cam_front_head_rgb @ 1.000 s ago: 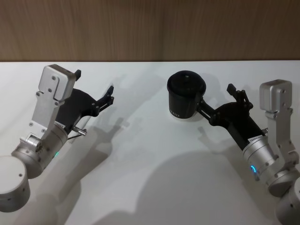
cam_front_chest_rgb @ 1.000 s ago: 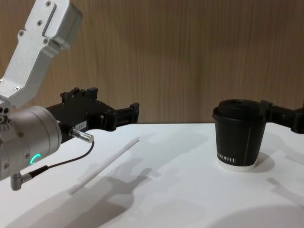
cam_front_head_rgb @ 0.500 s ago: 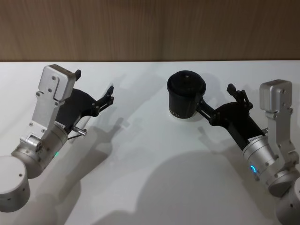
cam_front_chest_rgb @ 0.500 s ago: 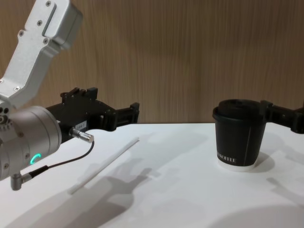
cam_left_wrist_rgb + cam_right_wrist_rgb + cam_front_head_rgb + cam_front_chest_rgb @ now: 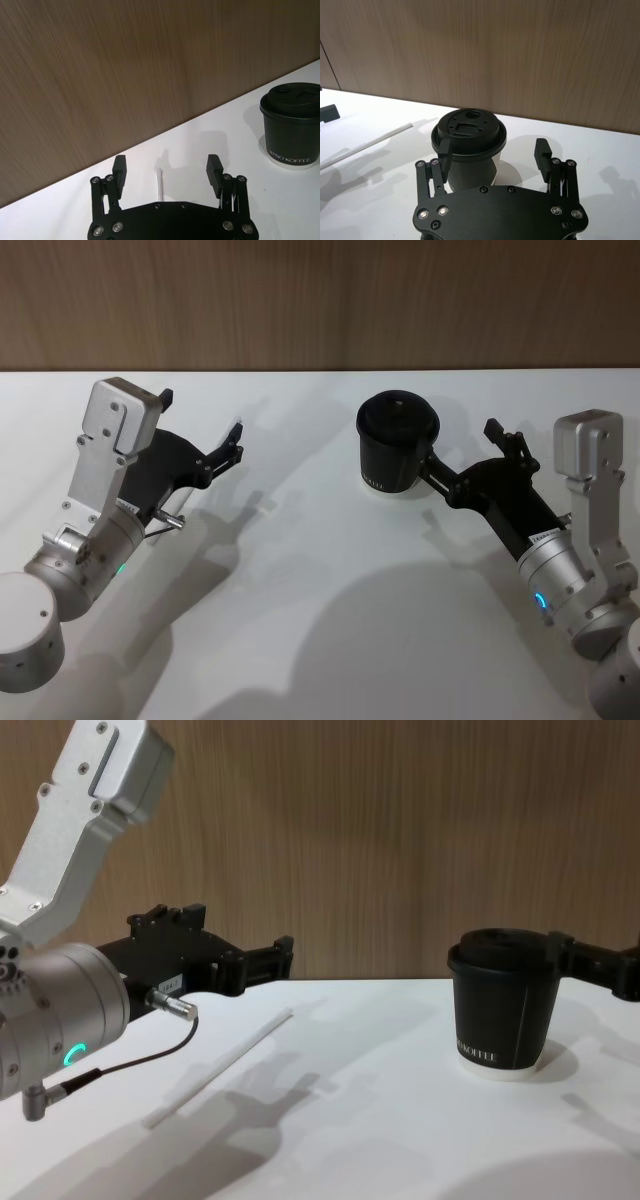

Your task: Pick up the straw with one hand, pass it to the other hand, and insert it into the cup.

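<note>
White table (image 5: 380, 1130) against a wood wall (image 5: 400, 840), left claw (image 5: 200, 412) wide open and empty at frame left, straw (image 5: 220, 1065) flat on the table just under it, right claw (image 5: 462, 445) spread wide, empty, close beside upright cup (image 5: 500, 1010) at frame right, bare table between.

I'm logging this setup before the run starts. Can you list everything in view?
thin straight white straw: one, white, lying flat on the table near the left gripper.
black paper coffee cup with black domed lid: one, black with a white base rim, upright on the table's right part.
flat table: one, white, under everything.
wood-panel wall: one, brown, behind the table.
thin dark cable: one, dark, curving at the left arm's wrist.
left gripper: one, black, open, above the table by the straw.
right gripper: one, black, open, close beside the cup's right side.
</note>
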`<state>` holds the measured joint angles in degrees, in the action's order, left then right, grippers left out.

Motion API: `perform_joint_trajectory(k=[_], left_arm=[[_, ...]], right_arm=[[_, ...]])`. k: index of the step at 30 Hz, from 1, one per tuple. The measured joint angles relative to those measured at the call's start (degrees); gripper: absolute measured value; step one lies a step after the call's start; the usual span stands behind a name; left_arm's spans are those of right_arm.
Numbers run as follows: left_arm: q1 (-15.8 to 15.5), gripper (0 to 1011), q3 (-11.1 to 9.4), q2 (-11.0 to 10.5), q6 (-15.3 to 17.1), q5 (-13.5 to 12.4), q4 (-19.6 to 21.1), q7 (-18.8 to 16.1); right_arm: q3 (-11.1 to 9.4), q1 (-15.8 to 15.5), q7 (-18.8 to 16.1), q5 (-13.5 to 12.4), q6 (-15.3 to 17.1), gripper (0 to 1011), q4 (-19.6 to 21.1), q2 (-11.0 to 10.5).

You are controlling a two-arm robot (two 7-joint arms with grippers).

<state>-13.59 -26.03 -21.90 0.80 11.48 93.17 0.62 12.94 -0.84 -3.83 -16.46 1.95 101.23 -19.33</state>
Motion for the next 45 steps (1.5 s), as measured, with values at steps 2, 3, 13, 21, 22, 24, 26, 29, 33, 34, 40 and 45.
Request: perform_joint_trajectory(k=[2, 3, 13, 21, 22, 24, 26, 29, 33, 34, 40, 45], left_arm=[[0.00, 1003, 0.00, 0.00, 0.00, 0.00, 0.00, 0.00], [0.00, 1003, 0.00, 0.00, 0.00, 0.00, 0.00, 0.00], [0.00, 1003, 0.00, 0.01, 0.01, 0.00, 0.00, 0.00], [-0.05, 1003, 0.02, 0.08, 1.07, 0.17, 0.25, 0.60], [-0.10, 1003, 0.02, 0.08, 1.29, 0.21, 0.32, 0.71], [-0.27, 1003, -0.02, 0.06, 2.15, 0.32, 0.56, 1.08], [-0.50, 1003, -0.07, 0.03, 3.14, 0.42, 0.92, 1.46], [-0.82, 1003, -0.10, -0.05, 4.77, 0.63, 1.50, 2.00], [-1.21, 1003, -0.05, -0.17, 7.03, 1.02, 2.45, 2.67], [-1.27, 1003, -0.02, -0.19, 7.29, 1.08, 2.61, 2.75], [-1.76, 1003, 0.59, -0.44, 11.04, 2.07, 4.23, 3.76], [-2.00, 1003, 1.39, -0.49, 13.40, 2.98, 5.35, 4.53]], right_arm=[[0.00, 0.00, 0.00, 0.00, 0.00, 1001, 0.00, 0.00], [0.00, 0.00, 0.00, 0.00, 0.00, 1001, 0.00, 0.00], [0.00, 0.00, 0.00, 0.00, 0.00, 1001, 0.00, 0.00], [0.00, 0.00, 0.00, 0.00, 0.00, 1001, 0.00, 0.00], [0.00, 0.00, 0.00, 0.00, 0.00, 1001, 0.00, 0.00], [0.00, 0.00, 0.00, 0.00, 0.00, 1001, 0.00, 0.00], [0.00, 0.00, 0.00, 0.00, 0.00, 1001, 0.00, 0.00], [0.00, 0.00, 0.00, 0.00, 0.00, 1001, 0.00, 0.00], [0.00, 0.00, 0.00, 0.00, 0.00, 1001, 0.00, 0.00], [0.00, 0.00, 0.00, 0.00, 0.00, 1001, 0.00, 0.00], [0.00, 0.00, 0.00, 0.00, 0.00, 1001, 0.00, 0.00], [0.00, 0.00, 0.00, 0.00, 0.00, 1001, 0.00, 0.00]])
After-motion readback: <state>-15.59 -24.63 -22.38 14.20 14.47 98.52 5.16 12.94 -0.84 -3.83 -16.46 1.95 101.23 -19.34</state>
